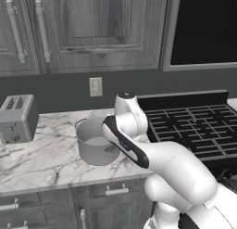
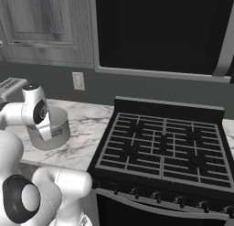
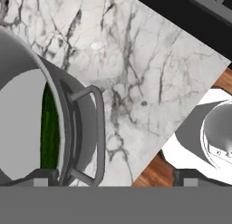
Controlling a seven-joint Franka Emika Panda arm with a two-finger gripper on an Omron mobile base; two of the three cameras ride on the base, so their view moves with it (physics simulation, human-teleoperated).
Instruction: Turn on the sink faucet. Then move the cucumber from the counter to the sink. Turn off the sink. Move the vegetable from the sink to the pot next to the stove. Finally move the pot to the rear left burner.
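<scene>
On the marble bench (image 1: 41, 161) beside the stove (image 1: 194, 126), the grey pot (image 1: 95, 147) is standing upright, and you are looking down past its side handle (image 3: 88, 134) in the hand view. The cucumber (image 3: 49, 132) is lying inside the pot: a strip of dark green is showing against the inner wall. So the vegetable seems to be delivered, and the step in hand is probably the last one, carrying the pot to the rear left burner (image 2: 135, 127).

The end effector (image 3: 111, 175) is hovering over the bench just beside the pot, with its jaws standing wide apart and gripping nothing. One fingertip (image 3: 43, 175) is sitting near the pot's rim, the other well out past the marble's edge.

To do this well, you are aiming for the loop handle or the rim wall beside it. Centre the jaws so that one finger is going inside the loop and one outside, or one inside the wall and one outside, before you close. Descend straight; a slanted approach could nudge the pot along the marble. Once clamped, lift high enough to clear the cast-iron grates (image 2: 160, 142), keep the pot level so the cucumber is not sliding out, and set it down squarely over the burner.
</scene>
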